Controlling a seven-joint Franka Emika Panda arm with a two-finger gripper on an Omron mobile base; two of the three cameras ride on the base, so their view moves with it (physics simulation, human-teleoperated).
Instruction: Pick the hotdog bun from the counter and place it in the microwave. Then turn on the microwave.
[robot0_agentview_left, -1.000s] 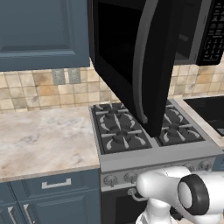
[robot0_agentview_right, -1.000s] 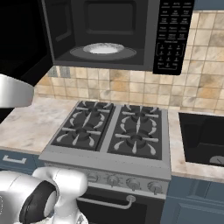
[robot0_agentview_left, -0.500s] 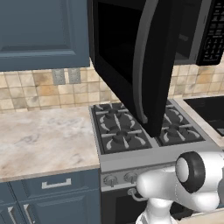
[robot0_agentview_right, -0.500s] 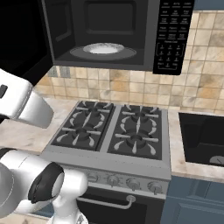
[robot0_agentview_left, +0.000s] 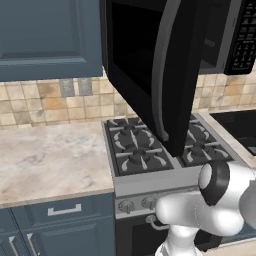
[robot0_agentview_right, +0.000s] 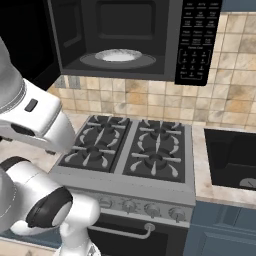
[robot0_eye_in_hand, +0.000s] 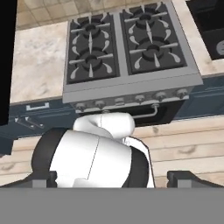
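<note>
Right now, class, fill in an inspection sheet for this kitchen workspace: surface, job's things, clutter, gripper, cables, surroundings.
Surface: counter, beige marbled stone left of the stove, bare where visible.
Job's things: microwave above the stove, door swung open; white plate inside. Hotdog bun: nothing seen.
Clutter: nothing seen.
Gripper: gripper open, holding nothing, looking down over the stove from high up.
Cables: nothing seen.
Surroundings: black gas stove, tiled backsplash, dark sink right of the stove, blue cabinets.
</note>
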